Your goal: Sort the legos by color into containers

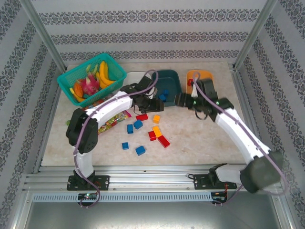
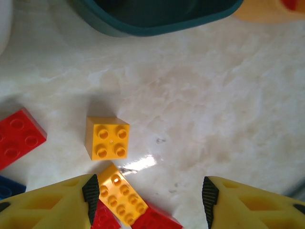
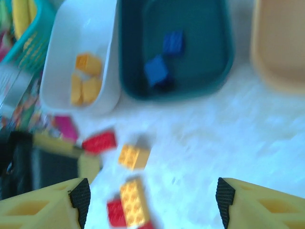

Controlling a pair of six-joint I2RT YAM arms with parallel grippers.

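left hand (image 2: 149,202) wide, empty, near a yellow brick (image 2: 107,138); right hand (image 3: 152,202) wide too. a sloppy grab could pinch the neighbouring cluster (image 2: 121,198) and scatter it.

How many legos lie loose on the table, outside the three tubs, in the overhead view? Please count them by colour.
Red legos: 3
Orange-yellow legos: 2
Blue legos: 4
Total visible: 9
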